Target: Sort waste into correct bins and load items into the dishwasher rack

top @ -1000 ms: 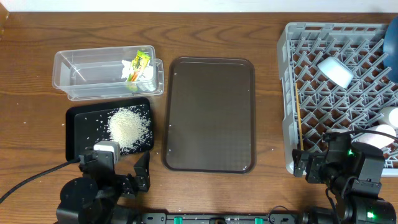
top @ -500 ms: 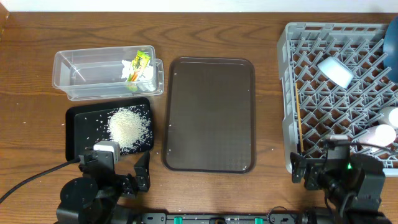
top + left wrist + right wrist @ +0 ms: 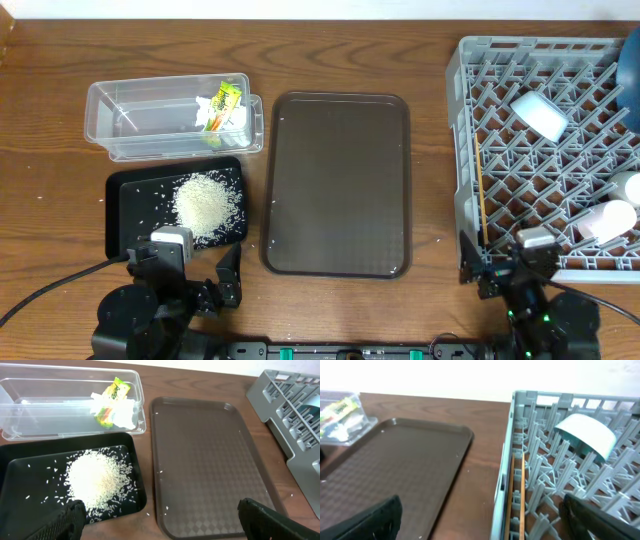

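The clear tub [image 3: 140,118] holds the white tissue [image 3: 212,112] and the yellow-green wrapper [image 3: 227,98]. In front of it, a heap of rice [image 3: 206,201] lies in the black tray [image 3: 128,215]. The grey rack [image 3: 462,150] on the right carries the light blue bowl [image 3: 540,114], the pink cup [image 3: 606,222], the pale green cup [image 3: 626,185], the chopsticks [image 3: 481,195] along its left wall and the dark blue plate [image 3: 634,80] at the frame edge. My left gripper [image 3: 160,517] is open over the table's front edge. My right gripper [image 3: 480,515] is open and empty, by the rack's near left corner.
A large dark brown serving tray [image 3: 337,185] lies between the bins and the rack, with nothing on it. A few stray rice grains [image 3: 252,240] dot the wood near the black tray. A black cable [image 3: 50,285] runs off at the lower left.
My right arm has risen a little and turned, by the rack's near corner. The pink cup now shows fully. The left arm has not moved.
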Available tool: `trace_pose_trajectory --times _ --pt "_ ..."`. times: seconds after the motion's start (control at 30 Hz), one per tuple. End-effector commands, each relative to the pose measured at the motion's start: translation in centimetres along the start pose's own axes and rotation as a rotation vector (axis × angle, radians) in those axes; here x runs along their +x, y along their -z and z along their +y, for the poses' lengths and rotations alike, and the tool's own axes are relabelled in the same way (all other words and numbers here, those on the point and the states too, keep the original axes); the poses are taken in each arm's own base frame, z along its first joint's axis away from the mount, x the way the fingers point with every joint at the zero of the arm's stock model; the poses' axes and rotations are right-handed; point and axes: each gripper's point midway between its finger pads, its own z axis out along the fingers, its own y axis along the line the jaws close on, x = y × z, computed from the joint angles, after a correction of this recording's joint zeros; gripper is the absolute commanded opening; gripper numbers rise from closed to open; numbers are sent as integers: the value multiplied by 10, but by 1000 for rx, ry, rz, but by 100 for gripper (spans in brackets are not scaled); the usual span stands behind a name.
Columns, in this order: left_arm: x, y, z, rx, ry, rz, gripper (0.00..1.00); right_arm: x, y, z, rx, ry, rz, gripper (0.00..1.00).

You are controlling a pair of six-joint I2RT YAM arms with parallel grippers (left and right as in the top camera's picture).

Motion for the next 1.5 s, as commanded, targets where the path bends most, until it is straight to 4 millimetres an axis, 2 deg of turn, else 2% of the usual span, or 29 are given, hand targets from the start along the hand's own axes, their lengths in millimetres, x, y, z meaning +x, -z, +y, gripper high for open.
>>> trace_pose_trajectory --times 0.0,0.2,1.47 --pt "1 0 1 -5 3 1 99 10 -16 -1 -3 17 -38 99" --pt "1 0 1 -5 3 0 99 16 -41 -11 28 42 -193 99" --pt "1 0 1 -5 3 1 100 15 -40 -15 53 43 -190 99"
